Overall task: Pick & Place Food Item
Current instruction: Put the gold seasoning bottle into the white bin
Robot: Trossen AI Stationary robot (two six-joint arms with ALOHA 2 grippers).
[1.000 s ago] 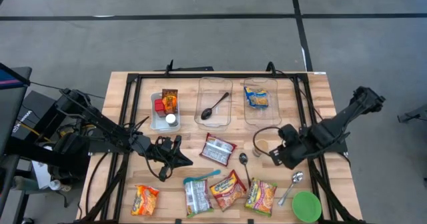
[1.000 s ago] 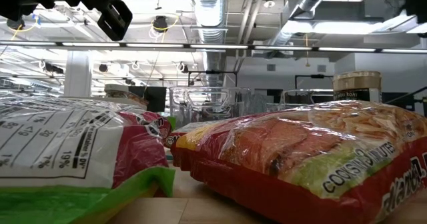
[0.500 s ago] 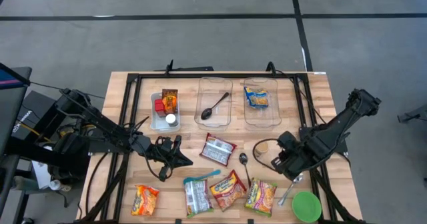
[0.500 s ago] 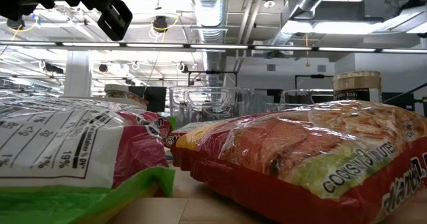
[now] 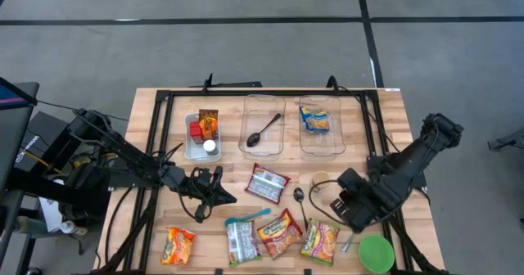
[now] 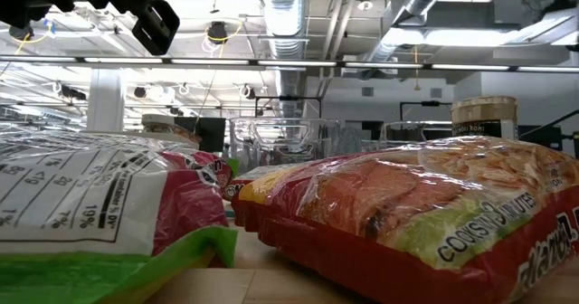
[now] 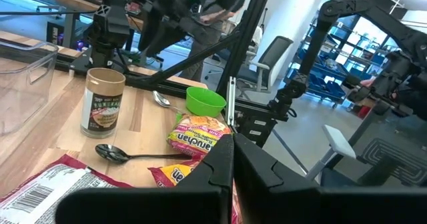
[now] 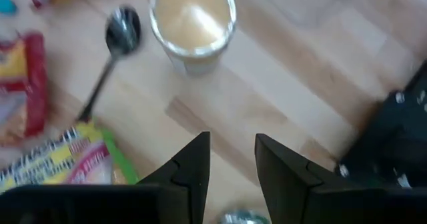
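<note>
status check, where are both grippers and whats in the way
Right gripper open, empty, above bare wood near the noodle packet. Left gripper shut, parked left of centre. Jar and black spoon just ahead of the right gripper.

High view straight down, low view table-level, both sharing noodle packet [image 5: 281,232] [image 6: 425,204]
</note>
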